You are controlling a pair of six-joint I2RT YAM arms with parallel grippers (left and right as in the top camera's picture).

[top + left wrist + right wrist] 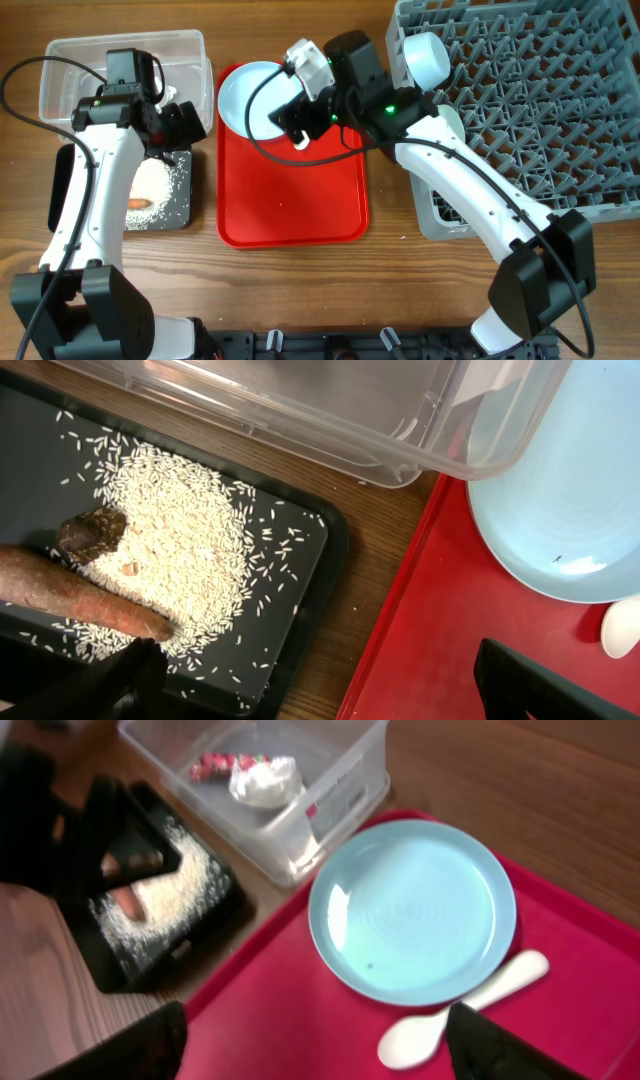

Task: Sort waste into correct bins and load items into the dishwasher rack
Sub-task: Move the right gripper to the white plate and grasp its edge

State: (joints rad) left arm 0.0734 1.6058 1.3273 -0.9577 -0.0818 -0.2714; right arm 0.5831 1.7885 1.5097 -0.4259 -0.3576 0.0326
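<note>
The pale blue plate point(240, 95) point(412, 910) point(560, 500) lies at the far end of the flat red tray, with the white spoon point(465, 1010) point(622, 628) beside it. My right gripper point(315, 1050) point(300, 125) hovers open and empty above the tray near the spoon. My left gripper point(330, 690) point(175, 120) is open and empty over the gap between the black tray point(290, 650) and the red tray. The black tray holds rice grains point(190, 550), a carrot stick point(80, 600) and a brown lump point(92, 532). The clear tub point(330, 790) point(120, 60) holds the wrapper point(220, 763) and tissue point(265, 780). The yellow cup is out of view.
The grey rack point(540, 100) fills the right side, and a light blue bowl point(427, 58) sits upside down in its far-left corner. The red tray point(300, 210) lies between the black tray and the rack. My right arm crosses the rack's left edge.
</note>
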